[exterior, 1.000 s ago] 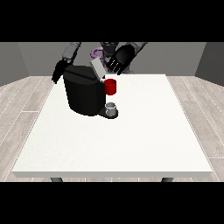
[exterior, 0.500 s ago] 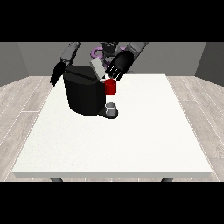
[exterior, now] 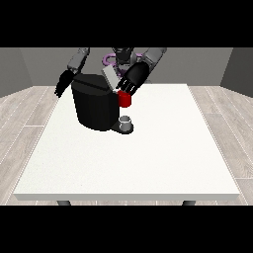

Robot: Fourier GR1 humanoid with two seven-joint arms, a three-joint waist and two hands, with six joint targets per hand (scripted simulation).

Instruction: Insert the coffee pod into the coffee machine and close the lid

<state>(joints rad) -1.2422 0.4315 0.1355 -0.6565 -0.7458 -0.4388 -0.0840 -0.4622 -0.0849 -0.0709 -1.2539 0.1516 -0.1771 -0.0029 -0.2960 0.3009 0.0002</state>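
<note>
Black, boxy coffee machine [exterior: 96, 106] sits under the hand at the view's right [exterior: 133, 79], whose straight fingers touch its tilted grey lid [exterior: 110, 78].

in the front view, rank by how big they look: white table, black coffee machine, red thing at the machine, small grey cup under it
1. large white table
2. black coffee machine
3. red thing at the machine and small grey cup: they look about alike, so no ranking between them.

Robot's torso mostly hidden behind the coffee machine [exterior: 96, 106], hand at the view's right [exterior: 132, 79] covering part of the machine's lid, its fingers visible
</note>
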